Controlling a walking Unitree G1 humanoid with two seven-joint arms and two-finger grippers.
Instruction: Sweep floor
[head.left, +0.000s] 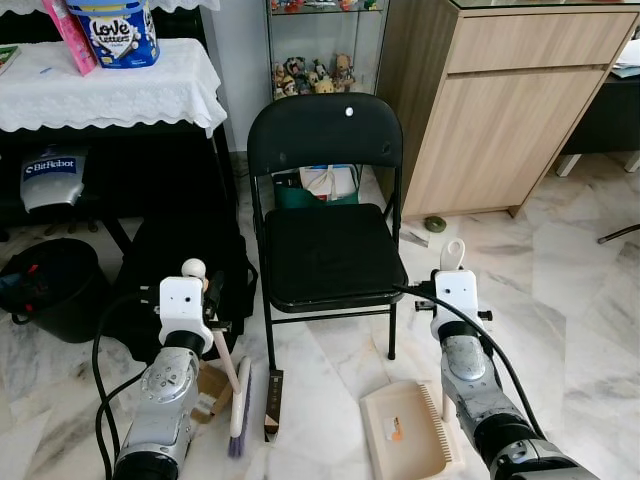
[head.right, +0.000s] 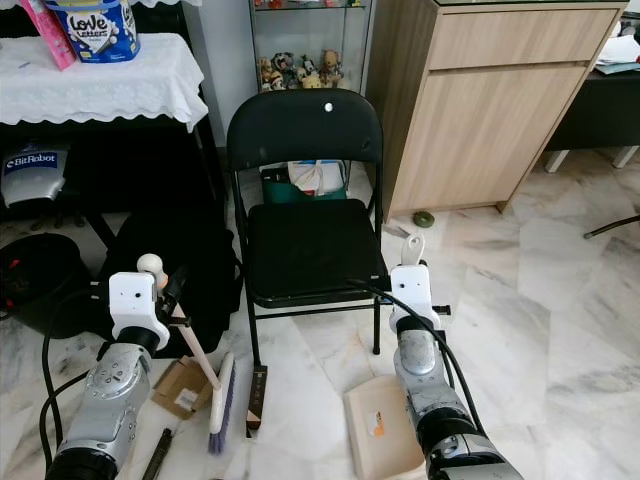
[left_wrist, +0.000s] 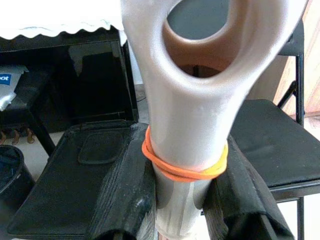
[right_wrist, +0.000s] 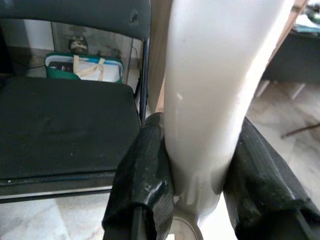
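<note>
Already your left tool (head.left: 214, 296) was clamped high on the light, stiff brush (head.left: 238, 398) handle, your right tool (right_wrist: 195, 165) gripping the slick plastic dustpan (head.left: 405, 431) handle.

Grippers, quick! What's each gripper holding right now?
Left gripper: closed on the brush handle with the orange rubber band.
Right gripper: closed on the dustpan handle; the dustpan rests on the floor.
</note>
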